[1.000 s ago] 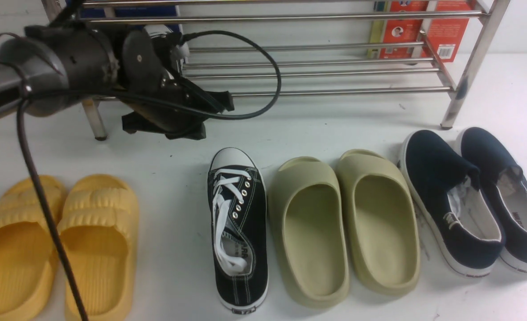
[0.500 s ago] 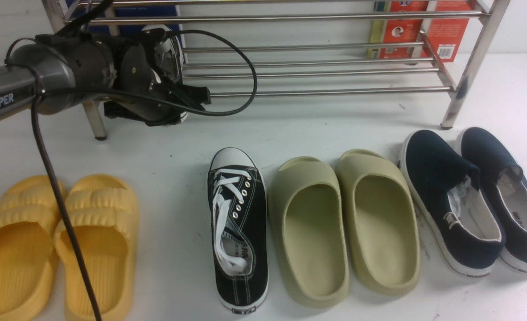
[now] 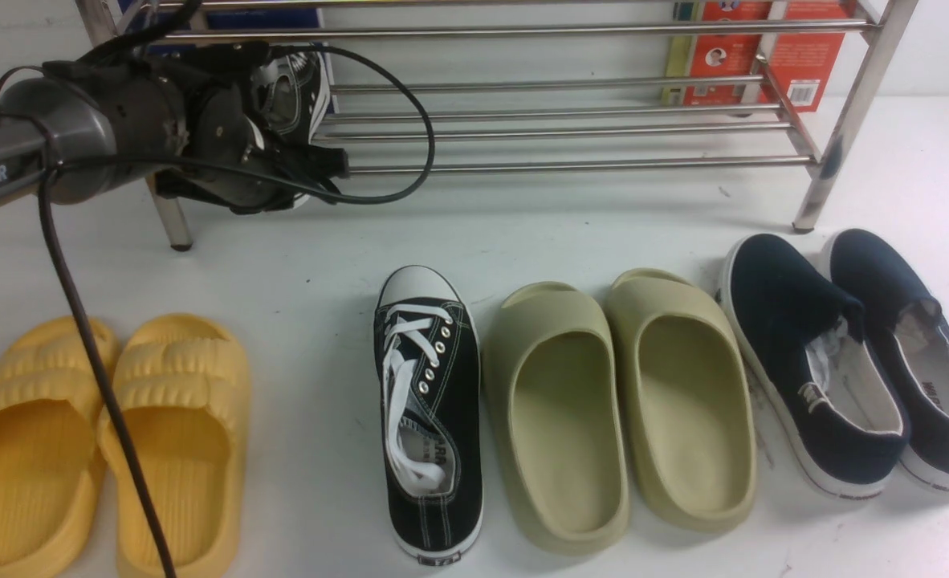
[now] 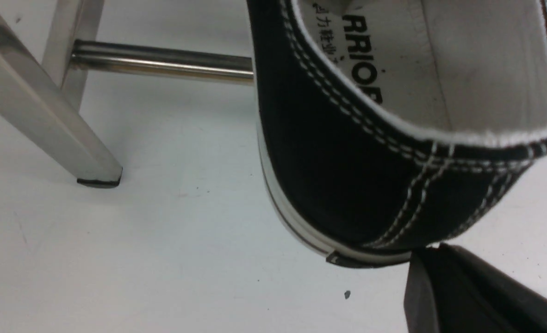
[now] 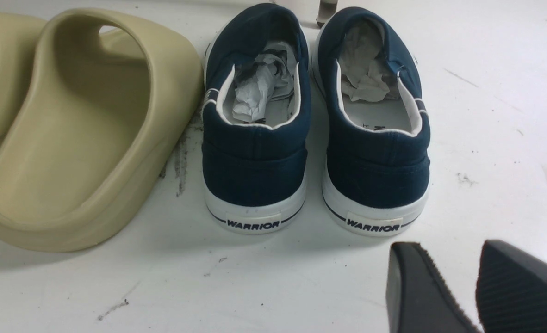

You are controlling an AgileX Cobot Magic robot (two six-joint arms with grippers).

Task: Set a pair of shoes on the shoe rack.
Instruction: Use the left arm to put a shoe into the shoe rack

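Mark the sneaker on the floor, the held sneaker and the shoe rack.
floor sneaker [image 3: 430,401]: front view, black upper beside the laces.
held sneaker [image 4: 347,175]: left wrist view, black canvas at the heel.
shoe rack [image 3: 571,165]: front view, front bar of the lower tier.

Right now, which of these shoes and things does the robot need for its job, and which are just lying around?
For the job:
- held black sneaker, in the left gripper
- black sneaker on the floor
- shoe rack

Just lying about:
- yellow slides
- olive slides
- navy slip-ons
- red box behind the rack
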